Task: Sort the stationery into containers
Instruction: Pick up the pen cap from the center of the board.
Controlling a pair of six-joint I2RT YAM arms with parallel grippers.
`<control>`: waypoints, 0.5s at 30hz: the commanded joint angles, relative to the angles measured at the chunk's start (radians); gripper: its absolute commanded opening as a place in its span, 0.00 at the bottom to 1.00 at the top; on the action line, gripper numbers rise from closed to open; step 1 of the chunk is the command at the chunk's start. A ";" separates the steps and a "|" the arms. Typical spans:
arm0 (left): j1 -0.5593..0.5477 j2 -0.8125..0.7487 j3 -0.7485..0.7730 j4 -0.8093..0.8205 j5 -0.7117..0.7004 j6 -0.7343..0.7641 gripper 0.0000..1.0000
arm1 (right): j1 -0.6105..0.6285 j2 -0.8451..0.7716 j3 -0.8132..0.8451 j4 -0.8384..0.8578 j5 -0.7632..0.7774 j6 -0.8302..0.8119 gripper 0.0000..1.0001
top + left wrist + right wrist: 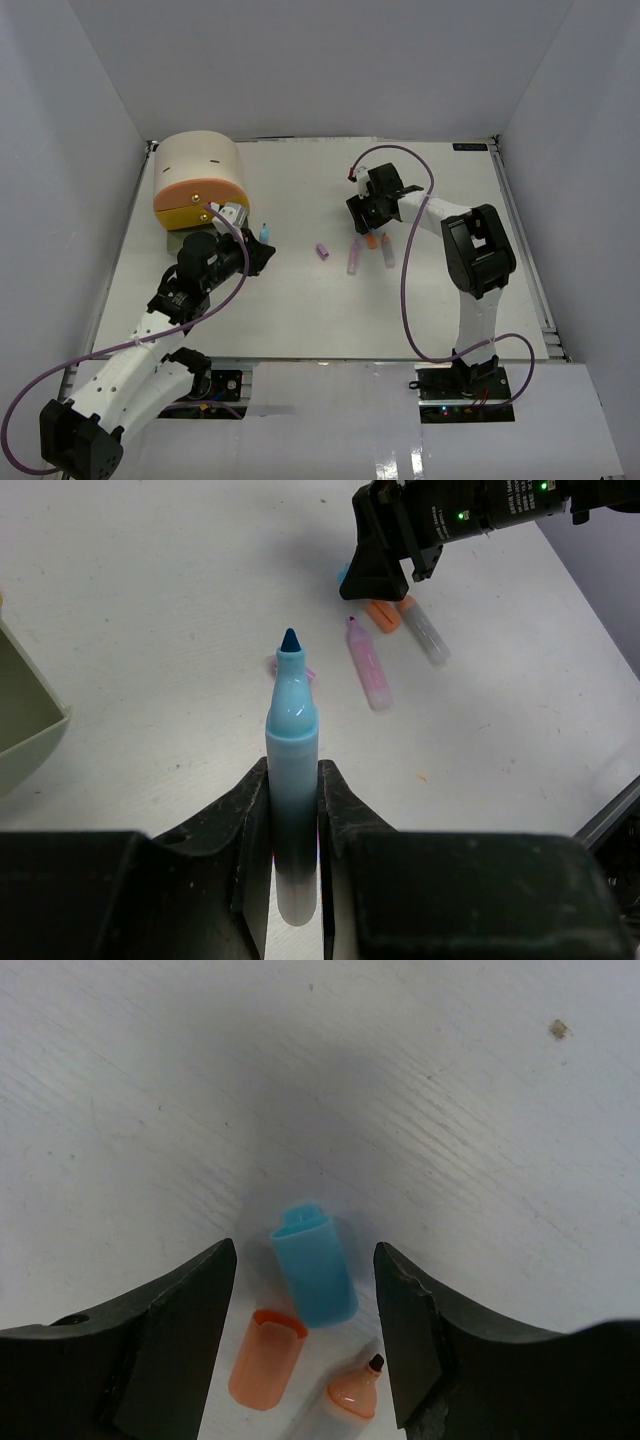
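Blue marker (292,770): uncapped, smooth plastic, clamped between the left gripper (293,780) jaws, near the beige cabinet (195,165).
Blue cap (314,1265): clear only in the right wrist view, lying between the right gripper (305,1252) jaws, which are spread and not touching it.
Orange cap (265,1358): just beside the blue cap.
Table (300,310): white, faintly grained.
Walls (80,120): pale.
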 commanded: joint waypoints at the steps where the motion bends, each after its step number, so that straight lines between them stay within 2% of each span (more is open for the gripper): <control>1: 0.008 -0.011 0.002 -0.001 0.002 -0.005 0.04 | -0.003 0.023 0.043 -0.021 0.006 -0.025 0.63; 6: 0.016 -0.016 0.001 0.001 0.006 -0.005 0.04 | -0.002 0.039 0.061 -0.033 0.017 -0.029 0.57; 12: 0.022 -0.020 0.001 0.001 0.003 -0.003 0.04 | -0.003 0.035 0.081 -0.045 0.023 -0.039 0.39; 15: 0.024 -0.026 -0.002 0.002 0.000 -0.003 0.04 | 0.001 0.026 0.095 -0.062 0.024 -0.052 0.36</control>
